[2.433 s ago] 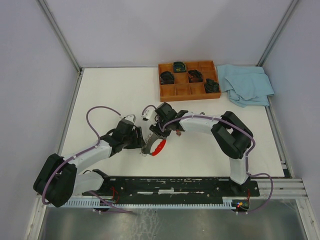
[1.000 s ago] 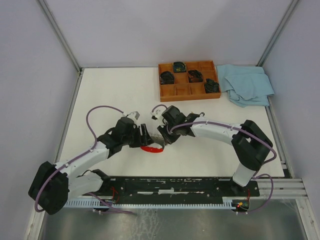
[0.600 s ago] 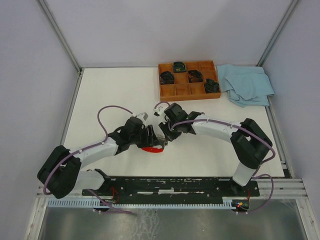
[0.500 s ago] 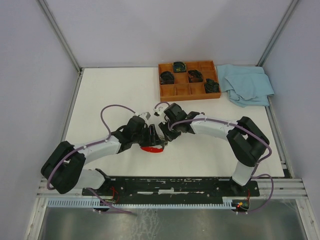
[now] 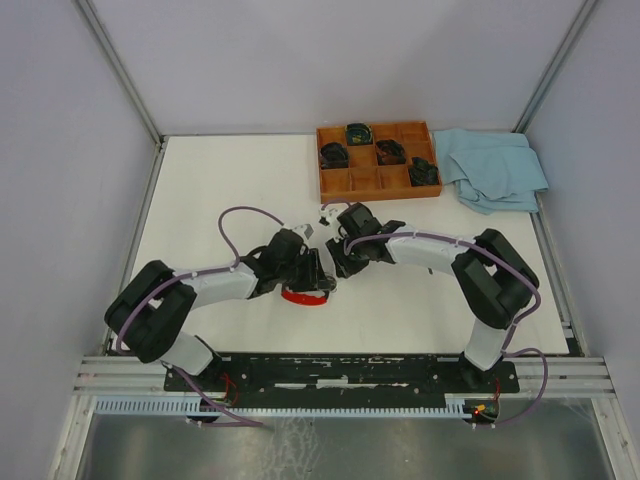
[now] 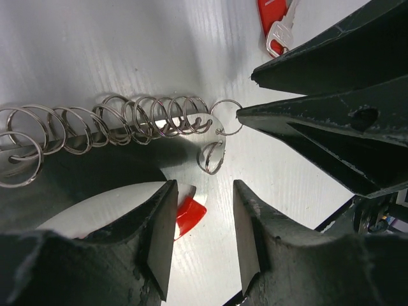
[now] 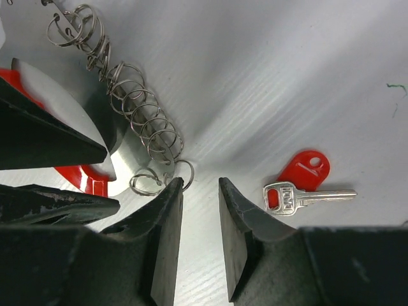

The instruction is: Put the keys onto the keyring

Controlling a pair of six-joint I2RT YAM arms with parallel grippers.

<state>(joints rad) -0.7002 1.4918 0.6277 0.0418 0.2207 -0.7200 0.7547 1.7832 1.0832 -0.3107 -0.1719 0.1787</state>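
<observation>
Looking top-down: white table [image 5: 220, 200], with tray [image 5: 322, 190] and cloth [image 5: 495, 168] at the far right, neither part of this step. Left arm [image 5: 215, 285] and right arm [image 5: 430, 250] sat nose to nose at mid-table over the keyring [image 5: 305, 297].

Keyring lay flat on the table, its red band [image 6: 189, 215] under the left gripper [image 6: 203, 197] and a row of small silver rings [image 6: 153, 118] running off it. Left gripper jaws were part-open, straddling the band tip, nothing clamped. Right gripper [image 7: 199, 188] was also part-open with bare table in the gap. Its tips were just beside the end ring [image 6: 227, 117], holding nothing.

Key [image 7: 299, 185] with the red cap lay flat, near the right gripper but apart from it and from the rings. Not threaded. Couldn't pick out the other keys in any view.

My read: the step in hand was pinning the keyring so a ring could be worked. To do it well:
- Left should clamp the band, not the rings, and press it flat so it can't skate.
- Right should take the key by its cap, leaving the hole clear, and meet the end ring edge-on.
- The rings looked thin and springy, likely to slip under the tips, so go slow and low.
</observation>
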